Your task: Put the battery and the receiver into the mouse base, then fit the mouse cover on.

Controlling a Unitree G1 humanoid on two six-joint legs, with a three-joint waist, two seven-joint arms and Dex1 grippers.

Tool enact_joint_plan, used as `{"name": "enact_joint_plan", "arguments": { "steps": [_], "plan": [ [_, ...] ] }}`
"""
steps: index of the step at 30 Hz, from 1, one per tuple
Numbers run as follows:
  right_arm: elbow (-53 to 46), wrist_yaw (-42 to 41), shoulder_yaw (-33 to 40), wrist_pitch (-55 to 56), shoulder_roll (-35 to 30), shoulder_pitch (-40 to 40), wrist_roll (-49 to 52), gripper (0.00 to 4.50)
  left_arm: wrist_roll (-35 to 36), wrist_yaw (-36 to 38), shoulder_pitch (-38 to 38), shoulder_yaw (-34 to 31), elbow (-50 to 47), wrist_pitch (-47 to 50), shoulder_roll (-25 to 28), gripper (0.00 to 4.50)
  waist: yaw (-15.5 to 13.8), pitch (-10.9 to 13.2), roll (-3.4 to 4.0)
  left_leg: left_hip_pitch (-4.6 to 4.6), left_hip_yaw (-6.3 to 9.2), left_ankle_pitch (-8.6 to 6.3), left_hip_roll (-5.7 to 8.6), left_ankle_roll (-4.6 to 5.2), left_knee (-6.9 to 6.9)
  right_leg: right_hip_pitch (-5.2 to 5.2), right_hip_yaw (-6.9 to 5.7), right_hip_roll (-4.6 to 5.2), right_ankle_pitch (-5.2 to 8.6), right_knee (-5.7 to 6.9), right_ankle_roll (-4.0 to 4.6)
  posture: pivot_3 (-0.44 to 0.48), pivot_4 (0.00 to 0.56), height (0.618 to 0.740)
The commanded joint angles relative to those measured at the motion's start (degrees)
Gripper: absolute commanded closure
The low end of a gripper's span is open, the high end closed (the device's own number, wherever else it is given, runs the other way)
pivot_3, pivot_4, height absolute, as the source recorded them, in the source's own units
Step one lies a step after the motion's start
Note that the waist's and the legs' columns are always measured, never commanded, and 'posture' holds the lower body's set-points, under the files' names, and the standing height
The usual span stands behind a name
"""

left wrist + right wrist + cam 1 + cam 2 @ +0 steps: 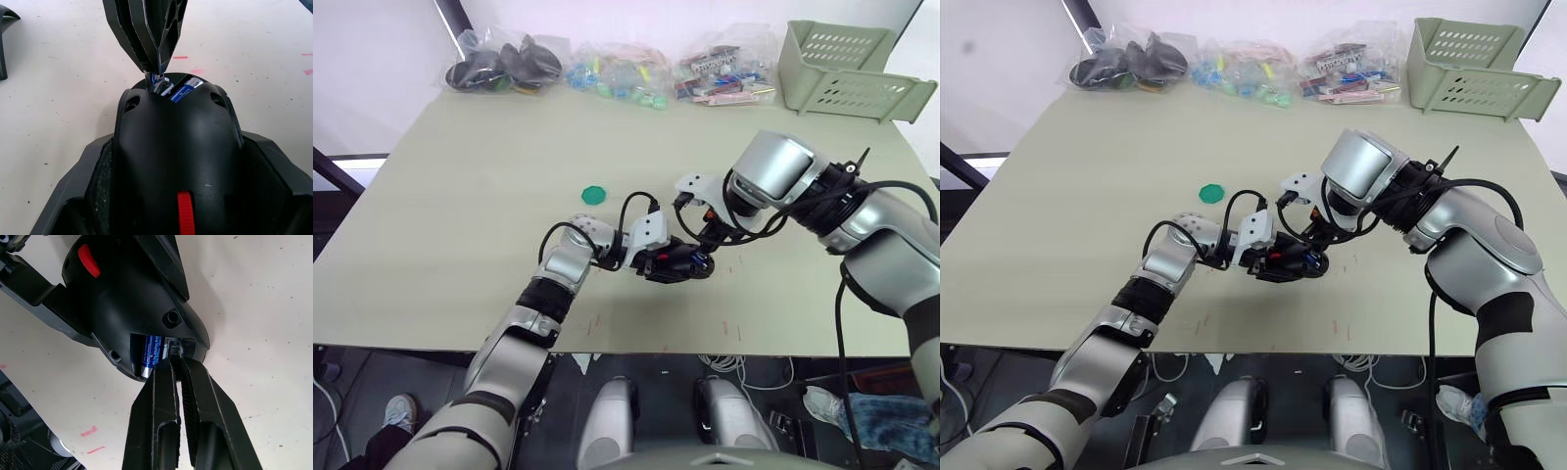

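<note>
The left arm reaches forward from the near edge of the worktop (460,196), forearm low and angled toward the middle, and its left gripper (661,262) is clamped on the mouse base (176,161), one finger on each flank, holding it just above or on the surface; which, I cannot tell. The red wheel of the base faces back toward the left wrist, and the open compartment is at the far end. The right arm comes in from the right edge, elbow raised and bent, wrist turned down and inward so that the right gripper (177,363) meets the base at that open end. Its two fingers are pressed nearly together, tips at the rim of the compartment beside the battery (150,355), which lies in its slot in the base, blue label showing. Something small and shiny sits at the fingertips, too unclear to name. A green disc (594,194) lies on the worktop beyond the left gripper, well apart from it.
</note>
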State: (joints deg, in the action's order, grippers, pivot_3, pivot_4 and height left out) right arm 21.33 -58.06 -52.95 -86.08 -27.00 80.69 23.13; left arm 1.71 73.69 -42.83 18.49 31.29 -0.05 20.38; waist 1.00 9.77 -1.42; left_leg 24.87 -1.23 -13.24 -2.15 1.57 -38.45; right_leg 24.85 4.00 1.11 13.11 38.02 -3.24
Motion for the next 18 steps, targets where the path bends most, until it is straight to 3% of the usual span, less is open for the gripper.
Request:
{"name": "enact_joint_plan", "arguments": {
  "steps": [1, 18],
  "plan": [
    [-0.6, -0.2, 1.7, 0.0, 0.3, -0.5, 0.0, 4.5, 0.5, -0.3, 0.1, -0.2, -2.1, 0.1, -0.6, 1.53, 0.0, 0.0, 0.0, 0.0, 0.0, 0.0, 0.0, 0.0, 0.0, 0.0, 0.0, 0.0, 0.0, 0.0, 0.0, 0.0, 0.15, 0.74],
    [-1.9, -1.0, 2.4, -1.2, 0.4, -0.6, 1.0, 4.5, 0.3, -0.7, -0.1, -0.4, -1.8, 0.2, -1.0, 1.53, 0.0, 0.0, 0.0, 0.0, 0.0, 0.0, 0.0, 0.0, -0.01, 0.0, 0.0, 0.0, 0.0, 0.0, 0.0, 0.0, 0.15, 0.74]
  ]
}}
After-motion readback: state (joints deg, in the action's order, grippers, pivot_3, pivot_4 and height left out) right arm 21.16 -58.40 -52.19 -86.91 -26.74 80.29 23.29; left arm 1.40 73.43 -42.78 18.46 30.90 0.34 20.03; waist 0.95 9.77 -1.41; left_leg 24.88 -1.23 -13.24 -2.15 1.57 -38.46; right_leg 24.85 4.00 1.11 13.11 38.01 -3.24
